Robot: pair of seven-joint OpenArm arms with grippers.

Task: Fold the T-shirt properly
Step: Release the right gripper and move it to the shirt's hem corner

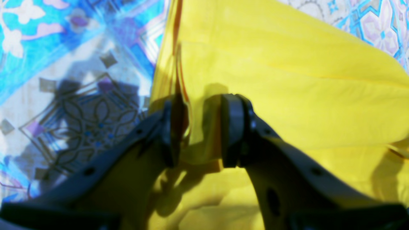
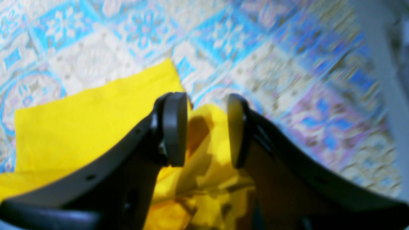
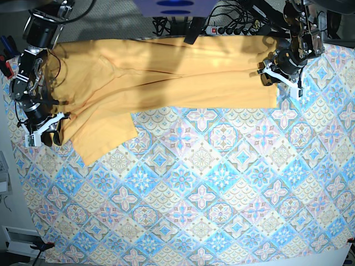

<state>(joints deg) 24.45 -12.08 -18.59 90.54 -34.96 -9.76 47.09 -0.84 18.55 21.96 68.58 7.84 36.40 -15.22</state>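
Observation:
The yellow-orange T-shirt (image 3: 166,72) lies stretched along the far edge of the table, with one sleeve flap hanging toward the near left. My left gripper (image 3: 275,72) sits at the shirt's right end. In the left wrist view that gripper (image 1: 204,127) has bunched cloth filling the narrow gap between its pads, and folds of the T-shirt (image 1: 287,80) fan out from it. My right gripper (image 3: 47,130) is at the shirt's left end. In the right wrist view it (image 2: 207,127) stands part open, with crumpled T-shirt (image 2: 80,111) held between the fingers.
A blue-and-pink tile-patterned tablecloth (image 3: 222,183) covers the table. Cables and a power strip (image 3: 222,27) run behind the far edge. A pale upright post (image 2: 380,64) shows at the right of the right wrist view.

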